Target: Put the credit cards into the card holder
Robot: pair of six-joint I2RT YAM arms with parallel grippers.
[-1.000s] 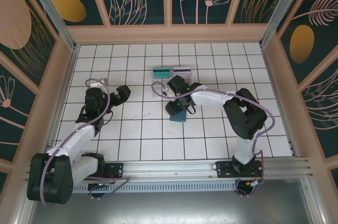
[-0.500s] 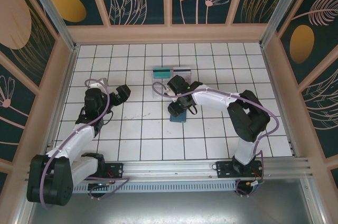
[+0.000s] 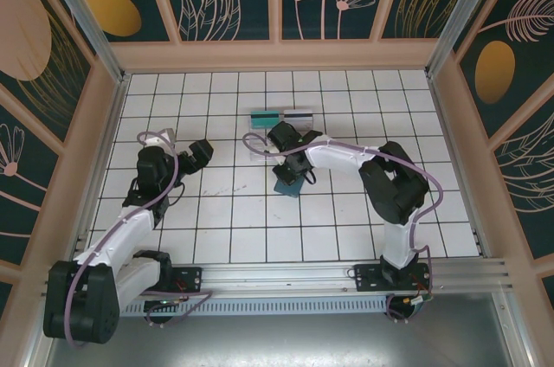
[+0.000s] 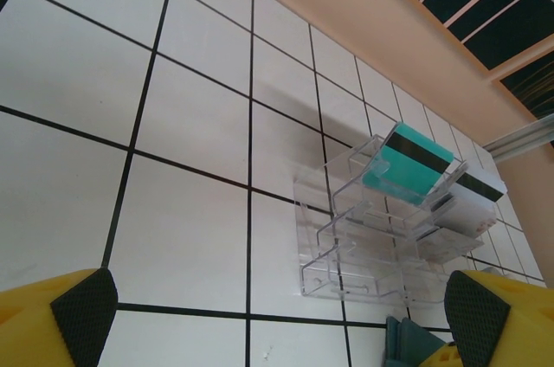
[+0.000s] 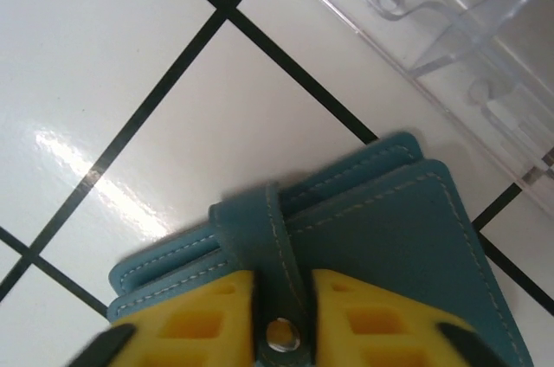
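Left arm (image 3: 130, 227) stretched forward on its own side, left gripper (image 3: 201, 152) level, jaws spread fully wide. Right arm (image 3: 346, 157) folded in toward table centre, wrist pitched down. The right gripper (image 5: 281, 298) has its fingers drawn nearly together, pinching the strap of the card holder (image 5: 389, 228).

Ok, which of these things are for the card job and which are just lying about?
Job: teal-green card; whitish card; card holder, strap in right claw.
Lying about: clear plastic tray, though both cards stand in it.
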